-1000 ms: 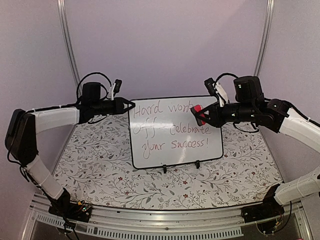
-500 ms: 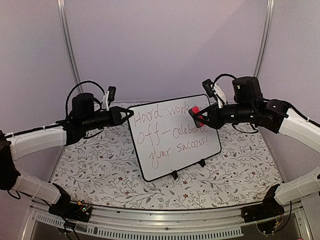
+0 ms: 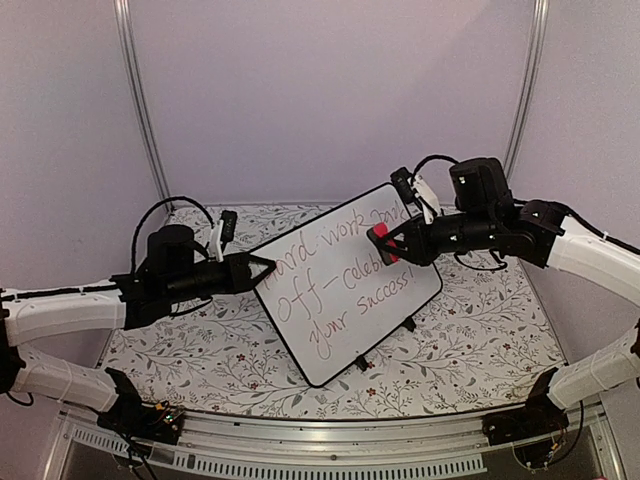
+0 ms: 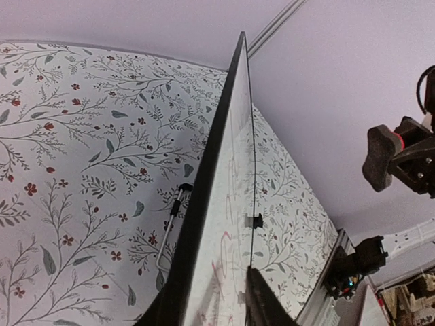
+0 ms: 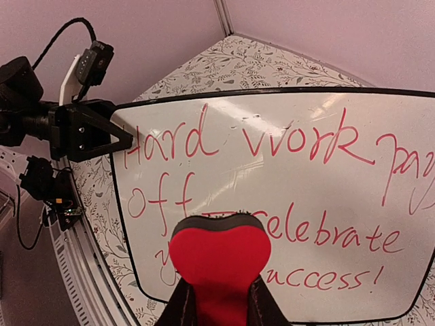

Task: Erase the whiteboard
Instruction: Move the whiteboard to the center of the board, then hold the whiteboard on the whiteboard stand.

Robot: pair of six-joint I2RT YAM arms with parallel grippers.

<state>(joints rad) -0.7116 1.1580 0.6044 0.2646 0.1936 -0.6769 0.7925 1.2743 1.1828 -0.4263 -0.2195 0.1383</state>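
We see the glossy white black-rimmed whiteboard (image 3: 340, 290) w/ red handwriting standing angled on the floral worktop (image 3: 470, 340), approx. mid-worktop. Left fingers (image 3: 257, 266) straddle its left edge; can't tell if they pinch it. Right fingers (image 5: 185, 307) are clamped on a small red eraser block (image 5: 219, 255) by the board's upper right.

Closes in on three sides with plain pale lilac wall panels (image 3: 330, 90), joined at the back corners by two slim silvery metal posts (image 3: 140, 100). Spreads out below as a white tabletop covering printed with grey leafy sprigs and small red flowers (image 3: 470, 350), edged along the near side by a ribbed aluminium rail (image 3: 330, 445). Sits under soft, even light throughout.
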